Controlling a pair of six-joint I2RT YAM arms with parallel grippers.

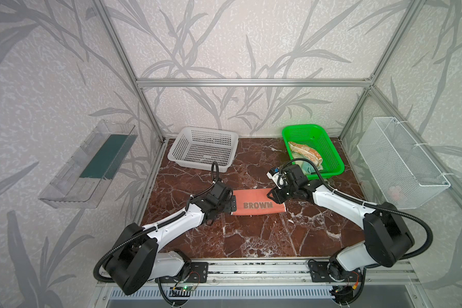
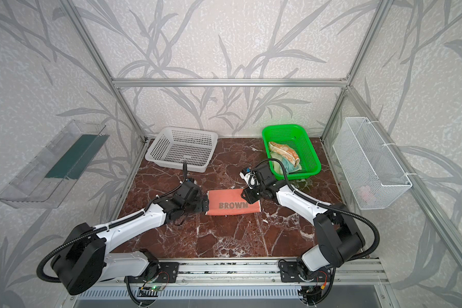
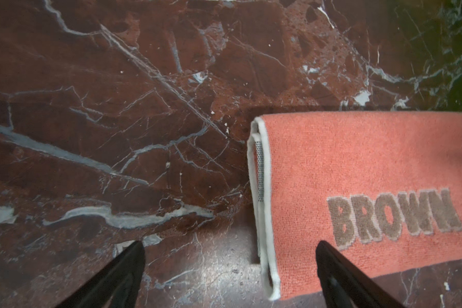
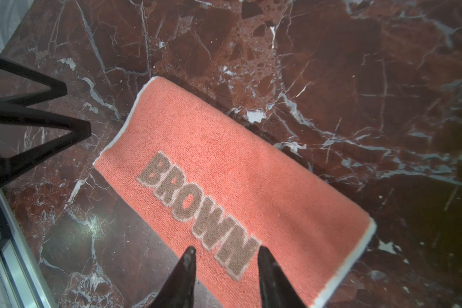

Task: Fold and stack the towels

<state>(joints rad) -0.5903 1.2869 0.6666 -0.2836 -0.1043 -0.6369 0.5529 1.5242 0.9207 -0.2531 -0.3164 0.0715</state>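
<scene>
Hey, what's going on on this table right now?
Two robot arms are folding towels. The salmon BROWN towel lies folded in half on the marble table between them. The left gripper is open at its left end, and the right gripper hangs part shut over its right end; neither holds it. The orange towel and pale green towel sit bunched in the green basket. Nothing is stacked yet.

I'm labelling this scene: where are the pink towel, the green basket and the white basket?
pink towel (image 1: 251, 196): in a top view, middle, just above the lettering.
green basket (image 1: 330, 153): in a top view, right wall.
white basket (image 1: 208, 130): in a top view, far rim.
</scene>
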